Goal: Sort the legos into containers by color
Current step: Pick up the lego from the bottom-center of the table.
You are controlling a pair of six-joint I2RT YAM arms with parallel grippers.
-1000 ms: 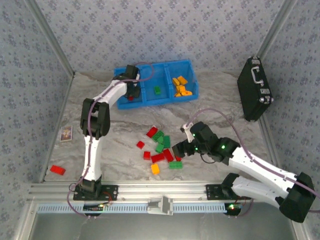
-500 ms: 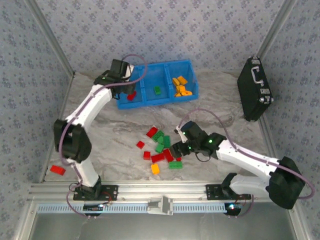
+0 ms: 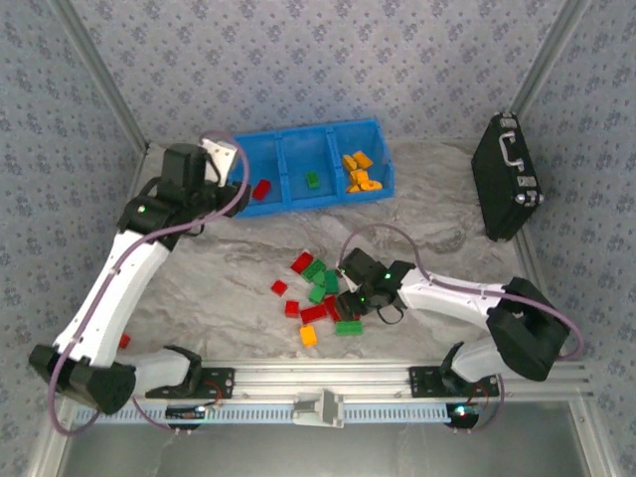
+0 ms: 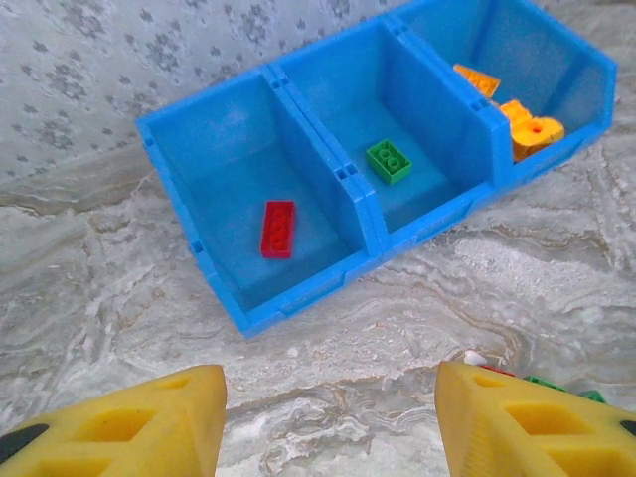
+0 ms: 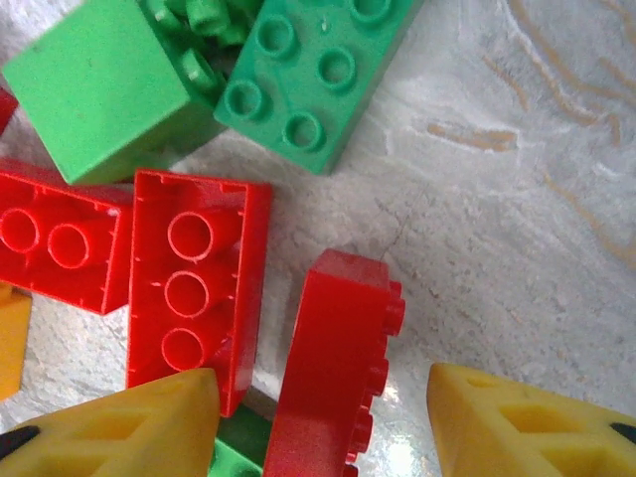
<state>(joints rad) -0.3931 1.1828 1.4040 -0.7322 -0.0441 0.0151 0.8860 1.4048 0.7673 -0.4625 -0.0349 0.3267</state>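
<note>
Legos (image 3: 323, 291) — red, green, orange; most heaped mid-table, a few already in the blue containers (image 3: 298, 206): red left, green middle, orange right. Right gripper (image 5: 318, 397) spread wide, straddling a red brick (image 5: 338, 338) tipped on edge; left gripper (image 4: 328, 417) spread, empty, near the containers. Step judged: pick-up — next, close squarely, carry to the compartment holding red.

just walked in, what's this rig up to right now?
Sorting by color, mid-run. The tray holds a red lego, a green lego and orange legos, one color per bin. Left tool hangs open and empty before the tray. Right tool is open over the pile, straddling a red brick on edge.
</note>
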